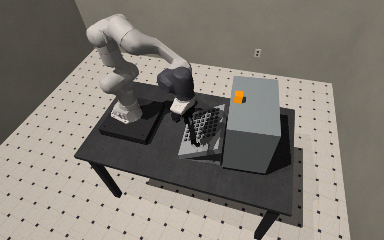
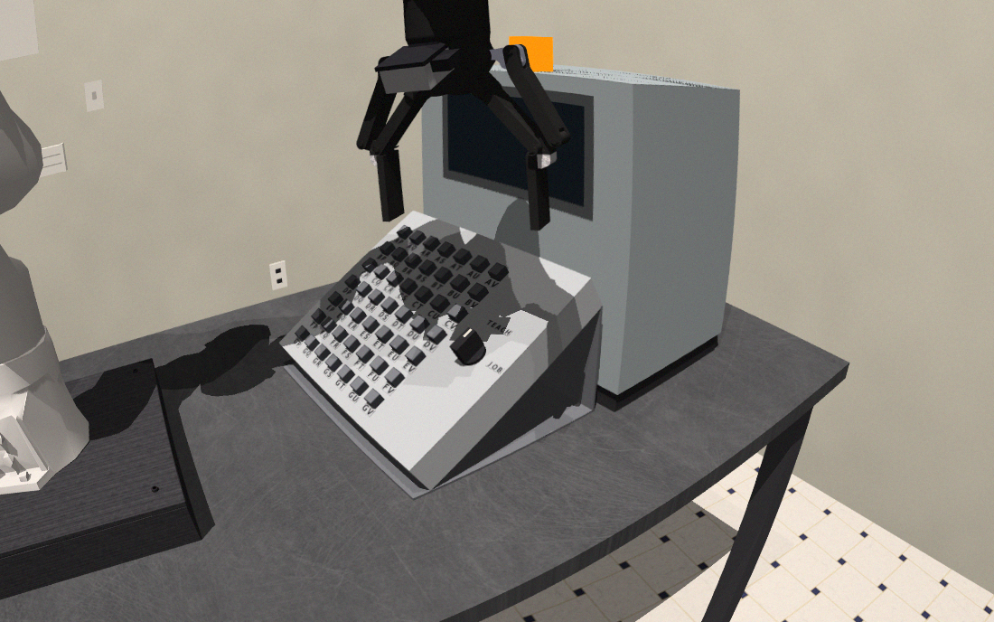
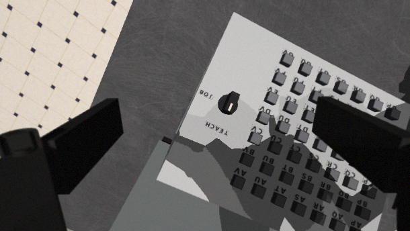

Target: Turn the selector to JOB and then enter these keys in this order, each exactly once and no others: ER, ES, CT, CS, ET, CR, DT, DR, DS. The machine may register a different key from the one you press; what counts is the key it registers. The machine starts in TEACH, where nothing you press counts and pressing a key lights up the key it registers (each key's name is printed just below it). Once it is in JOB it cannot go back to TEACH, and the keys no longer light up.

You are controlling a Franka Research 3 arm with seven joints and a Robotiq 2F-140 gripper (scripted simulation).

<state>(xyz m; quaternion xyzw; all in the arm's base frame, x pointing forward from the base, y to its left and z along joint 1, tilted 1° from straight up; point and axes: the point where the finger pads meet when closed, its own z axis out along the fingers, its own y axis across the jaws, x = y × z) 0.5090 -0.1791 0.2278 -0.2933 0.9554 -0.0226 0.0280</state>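
Console: sloped pale-grey keyboard console [image 2: 454, 418] sat on the dark table [image 2: 366, 542], near its middle, its high back edge against the grey monitor box [image 2: 660, 220] that stood toward the table's far edge from my base.
Keys: dark square keys [image 2: 396, 307] ran in rows across the slope, each with a two-letter name printed just below it; in the wrist view I read AV, BV, CV, DV and EV down one column, and none was lit.
Selector: black knob [image 3: 229, 102] with a pale pointer mark sat on the console's bare strip beside the key block, between the printed words TEACH [image 3: 216, 127] and JOB [image 3: 206, 95]; in the exterior view its mark [image 2: 464, 334] leaned up toward TEACH.
Monitor box: dark screen [image 2: 498, 157] faced the keys; an orange block [image 1: 238, 96] sat on top, near the edge over the console.
My gripper [image 2: 463, 190]: fingers [image 2: 389, 186] spread wide apart, holding nothing, hanging above the rear key rows without touching them.
Base: I stood on a black plate [image 1: 141, 135] at the table's opposite side.
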